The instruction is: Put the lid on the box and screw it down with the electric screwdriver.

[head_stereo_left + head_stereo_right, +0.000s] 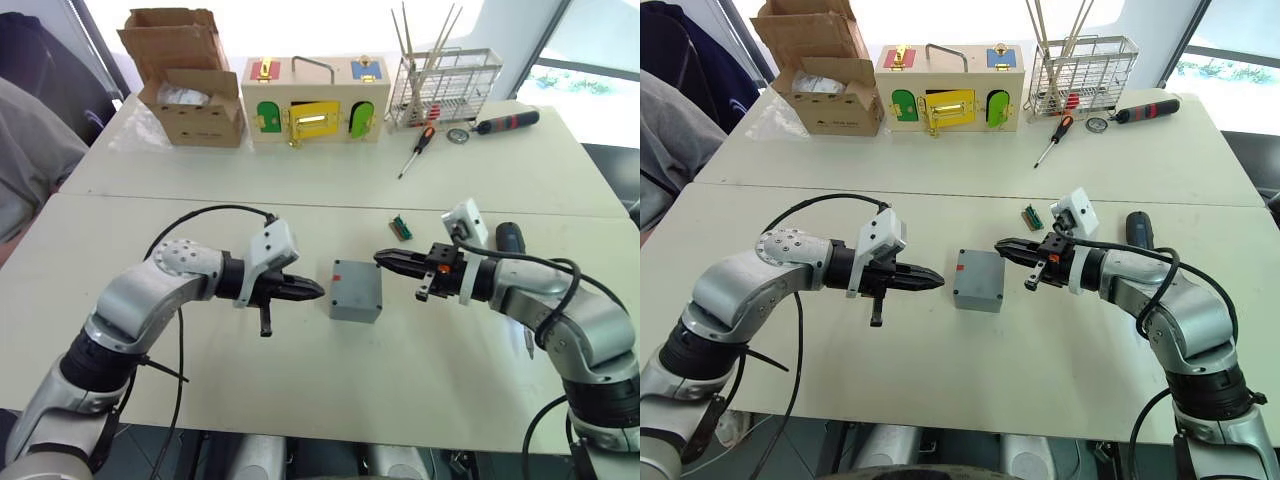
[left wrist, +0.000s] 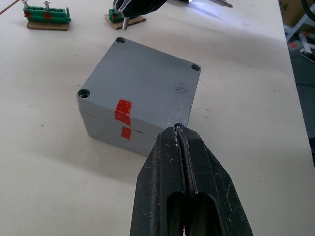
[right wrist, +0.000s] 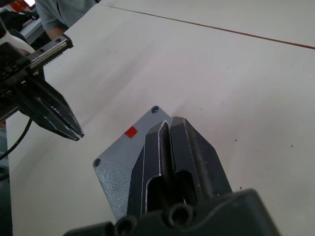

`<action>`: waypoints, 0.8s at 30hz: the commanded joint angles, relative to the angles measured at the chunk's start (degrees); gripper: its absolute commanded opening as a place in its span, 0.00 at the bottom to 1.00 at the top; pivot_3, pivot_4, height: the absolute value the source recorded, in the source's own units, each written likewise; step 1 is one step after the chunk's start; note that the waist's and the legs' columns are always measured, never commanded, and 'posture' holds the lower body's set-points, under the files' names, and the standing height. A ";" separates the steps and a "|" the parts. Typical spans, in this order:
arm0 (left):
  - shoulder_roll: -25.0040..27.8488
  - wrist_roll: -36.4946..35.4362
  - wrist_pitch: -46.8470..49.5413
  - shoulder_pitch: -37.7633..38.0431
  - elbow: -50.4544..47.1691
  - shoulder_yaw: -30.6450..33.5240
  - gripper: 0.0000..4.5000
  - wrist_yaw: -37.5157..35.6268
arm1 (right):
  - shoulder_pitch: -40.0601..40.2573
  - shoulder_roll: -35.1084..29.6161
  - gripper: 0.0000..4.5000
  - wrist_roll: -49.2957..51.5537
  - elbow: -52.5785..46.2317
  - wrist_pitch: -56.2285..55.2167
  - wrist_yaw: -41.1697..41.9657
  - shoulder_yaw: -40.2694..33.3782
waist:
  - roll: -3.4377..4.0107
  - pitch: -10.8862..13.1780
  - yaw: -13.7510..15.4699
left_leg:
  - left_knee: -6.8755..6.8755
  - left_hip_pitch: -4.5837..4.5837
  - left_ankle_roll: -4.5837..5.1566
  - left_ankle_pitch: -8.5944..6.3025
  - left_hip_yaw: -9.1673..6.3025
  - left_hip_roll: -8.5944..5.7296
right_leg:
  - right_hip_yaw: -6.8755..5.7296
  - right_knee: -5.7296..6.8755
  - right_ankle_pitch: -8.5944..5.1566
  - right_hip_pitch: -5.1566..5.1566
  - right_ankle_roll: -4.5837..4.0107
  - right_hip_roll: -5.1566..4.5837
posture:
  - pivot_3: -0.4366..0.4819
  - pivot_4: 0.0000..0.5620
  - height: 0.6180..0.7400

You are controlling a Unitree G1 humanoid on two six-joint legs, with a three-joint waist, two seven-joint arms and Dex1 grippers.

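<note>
The box [image 1: 356,290] is sitting in the middle of the pale, smooth table [image 1: 300,200]. It is small, grey and shaped like a cube, made of hard plastic with a slightly bumpy skin. The lid [image 2: 142,81] is lying flat on top of it, matching its edges, with a little round hole in each corner. A red square is sticking on the lid's edge and a smaller one is sitting on the box wall just under it.

The left gripper [image 1: 312,290] is pointing at the box from the robot's left, near it but not touching. Its two black fingers [image 2: 170,172] are pressed together into a sharp, rough wedge, and they are holding nothing. The right gripper [image 1: 386,259] is pointing at the box from the other side, just above its far right corner. Its dark fingers [image 3: 170,147] are squeezed together too, with nothing between them.

The electric screwdriver [image 1: 511,238] is lying on the table behind the right arm. It is thick, black and round.

A tiny green part [image 1: 401,226] is resting near the right gripper. At the far edge are standing a brown cardboard box [image 1: 190,90], a wooden box [image 1: 315,100] with coloured doors, and a wire basket [image 1: 445,90]. A thin orange-handled screwdriver [image 1: 417,150] and a red-and-black tool [image 1: 505,122] are lying beside the basket.
</note>
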 commanded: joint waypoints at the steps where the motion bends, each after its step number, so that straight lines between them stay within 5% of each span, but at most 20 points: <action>1: -0.17 -0.63 -0.05 -0.23 -1.49 1.19 0.00 0.30 | -0.13 -0.19 0.01 -0.82 -0.35 -2.04 0.39 -0.28 | 0.00 0.00 -0.03 | 0.00 0.00 0.00 0.00 0.00 0.00 | 0.00 0.00 0.00 0.00 0.00 0.00 | 0.48 0.27 1.00; 24: -0.48 -0.57 -0.12 -0.30 -1.24 1.18 0.00 1.06 | 0.94 0.60 0.01 -3.52 1.60 -4.02 0.80 1.84 | 0.00 0.00 -0.01 | 0.00 0.00 0.00 0.00 0.00 0.00 | 0.00 0.00 0.00 0.00 0.00 0.00 | 0.48 0.27 1.00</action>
